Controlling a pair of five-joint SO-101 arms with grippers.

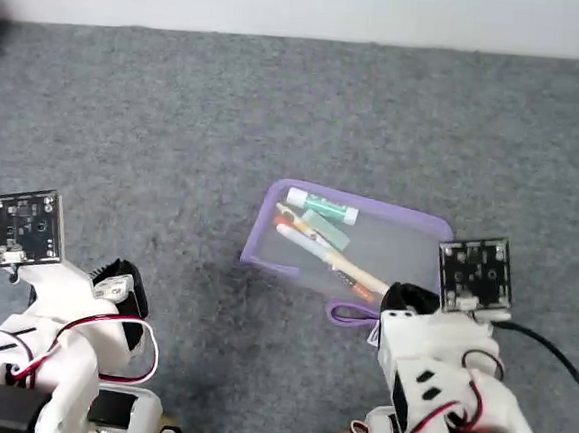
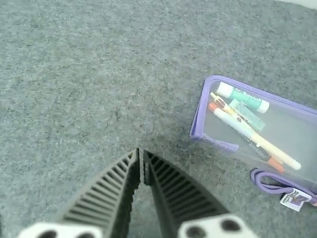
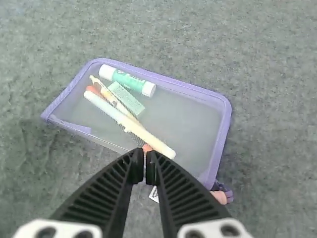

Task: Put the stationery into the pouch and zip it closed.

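While the right claw [image 3: 144,166] hovers closed, stationery [image 3: 130,127] lies inside the pouch [image 3: 184,119].

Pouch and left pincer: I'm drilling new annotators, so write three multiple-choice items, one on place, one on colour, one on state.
1. Where is the stationery? A inside the pouch; B scattered beside it; C piled on top of it.
2. What colour is the pouch's trim? A red; B purple; C black.
3. The left pincer is: A wide open; B shut on a pen; C shut, holding nothing.
Answers: 1 A, the pens and glue stick show through the clear wall; 2 B, purple edging runs round the rim; 3 C, its tips meet over bare grey mat.
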